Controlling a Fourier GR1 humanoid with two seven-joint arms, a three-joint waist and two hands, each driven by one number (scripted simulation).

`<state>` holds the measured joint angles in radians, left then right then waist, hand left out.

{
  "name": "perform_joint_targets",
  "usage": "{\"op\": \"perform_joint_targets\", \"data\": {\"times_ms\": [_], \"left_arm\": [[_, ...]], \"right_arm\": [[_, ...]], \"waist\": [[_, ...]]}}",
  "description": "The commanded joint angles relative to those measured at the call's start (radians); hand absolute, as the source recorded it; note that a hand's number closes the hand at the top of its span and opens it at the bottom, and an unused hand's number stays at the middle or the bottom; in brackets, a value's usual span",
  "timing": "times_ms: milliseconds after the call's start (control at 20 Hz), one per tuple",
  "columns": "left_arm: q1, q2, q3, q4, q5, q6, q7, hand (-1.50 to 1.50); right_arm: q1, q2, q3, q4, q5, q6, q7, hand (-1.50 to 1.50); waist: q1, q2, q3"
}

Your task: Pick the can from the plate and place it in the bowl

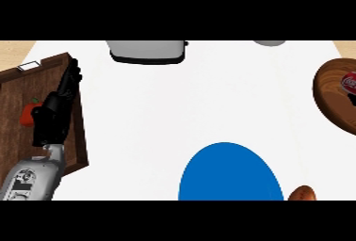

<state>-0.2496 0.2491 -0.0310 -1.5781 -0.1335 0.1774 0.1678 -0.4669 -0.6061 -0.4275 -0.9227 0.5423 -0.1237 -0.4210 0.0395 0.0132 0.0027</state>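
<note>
A red can (348,83) lies on a brown wooden plate (328,96) at the right edge, both cut off by the frame. The blue bowl (230,174) sits at the lower middle of the white counter, seen from above with its near side out of frame. My left hand (55,106) rests far to the left over a wooden board, its fingers straight and pointing away from me, holding nothing. It is a long way from the can and the bowl. My right hand just shows at the right edge, by the can.
A wooden board (21,94) with a raised rim lies at the left, with a small red object (26,114) beside my hand. A silver toaster (147,51) stands at the back. A brown rounded item (303,194) pokes in at the lower right.
</note>
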Motion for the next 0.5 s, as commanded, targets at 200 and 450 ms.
{"op": "perform_joint_targets", "data": {"times_ms": [200, 450], "left_arm": [[0.024, -0.028, -0.034, -0.031, -0.026, 0.008, -0.027, 0.00], [0.000, -0.023, -0.033, -0.020, -0.008, -0.020, -0.005, 0.00]], "right_arm": [[-0.178, -0.040, -0.042, 0.449, 0.023, -0.045, -0.089, 1.50], [-0.258, -0.041, -0.063, 0.570, -0.022, 0.082, -0.161, -1.50]], "waist": [[0.032, 0.012, 0.003], [0.038, 0.015, 0.005]]}}
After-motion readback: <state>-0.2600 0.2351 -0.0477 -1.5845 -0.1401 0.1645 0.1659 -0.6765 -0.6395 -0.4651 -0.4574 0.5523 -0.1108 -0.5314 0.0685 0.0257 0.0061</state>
